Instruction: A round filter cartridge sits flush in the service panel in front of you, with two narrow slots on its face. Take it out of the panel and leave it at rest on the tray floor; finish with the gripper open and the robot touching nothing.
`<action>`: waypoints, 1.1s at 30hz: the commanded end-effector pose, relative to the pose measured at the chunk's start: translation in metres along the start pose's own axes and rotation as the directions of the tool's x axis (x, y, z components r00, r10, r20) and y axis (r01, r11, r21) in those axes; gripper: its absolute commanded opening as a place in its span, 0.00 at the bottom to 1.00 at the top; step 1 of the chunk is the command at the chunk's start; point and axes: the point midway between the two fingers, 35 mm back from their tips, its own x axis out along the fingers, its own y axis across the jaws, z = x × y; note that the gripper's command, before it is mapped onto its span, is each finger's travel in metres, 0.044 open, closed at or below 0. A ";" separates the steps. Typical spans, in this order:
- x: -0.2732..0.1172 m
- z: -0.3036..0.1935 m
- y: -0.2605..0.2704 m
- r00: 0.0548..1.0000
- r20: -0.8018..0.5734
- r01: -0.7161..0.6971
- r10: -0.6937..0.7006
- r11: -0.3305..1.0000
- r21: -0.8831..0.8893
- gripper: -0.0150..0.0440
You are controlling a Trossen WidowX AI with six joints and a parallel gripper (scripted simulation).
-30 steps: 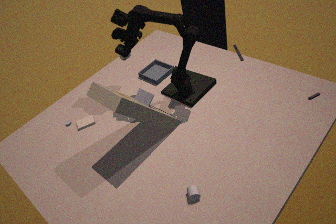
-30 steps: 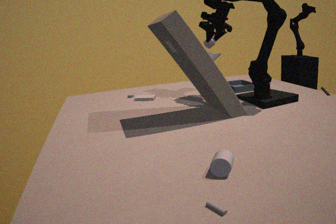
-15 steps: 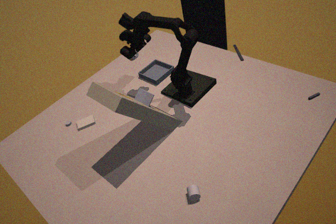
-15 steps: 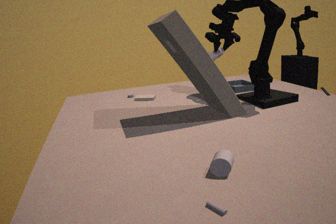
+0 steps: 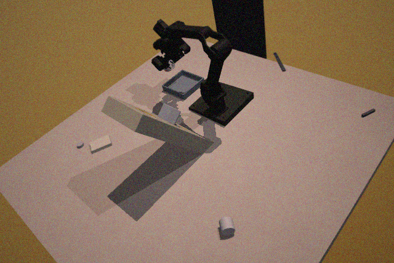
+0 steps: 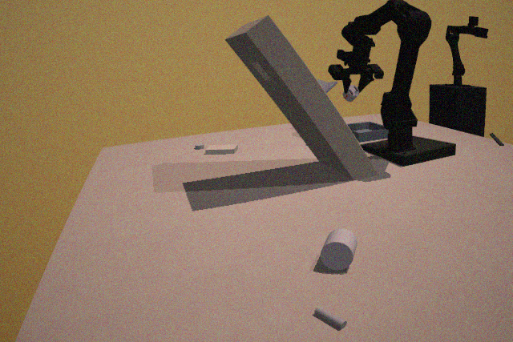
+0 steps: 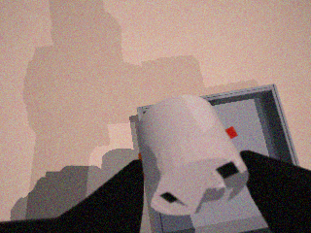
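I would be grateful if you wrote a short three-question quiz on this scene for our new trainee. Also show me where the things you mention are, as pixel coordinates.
1. True or false: the filter cartridge (image 5: 171, 65) (image 6: 350, 93) (image 7: 187, 141) is resting on the tray floor.
2. Multiple choice: what is the pincer (image 5: 165, 63) (image 6: 352, 89) (image 7: 190, 164) doing? A) standing open; B) gripping the cartridge; C) closed on nothing.
3. Fill in the blank: in the wrist view, the cartridge's end face shows ___ dark slots.

Key: 1. False; 2. B; 3. two
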 end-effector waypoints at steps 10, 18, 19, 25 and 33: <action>0.024 -0.025 -0.044 0.997 0.007 0.077 -0.079 0.988 0.131 0.25; 0.050 -0.035 -0.045 0.997 0.008 0.077 -0.078 0.988 0.131 0.25; 0.053 -0.037 -0.045 0.997 0.008 0.077 -0.078 0.988 0.131 0.25; 0.075 -0.050 -0.045 0.997 0.008 0.077 -0.078 0.988 0.131 0.25; 0.090 -0.062 -0.044 0.997 0.007 0.077 -0.078 0.988 0.131 0.25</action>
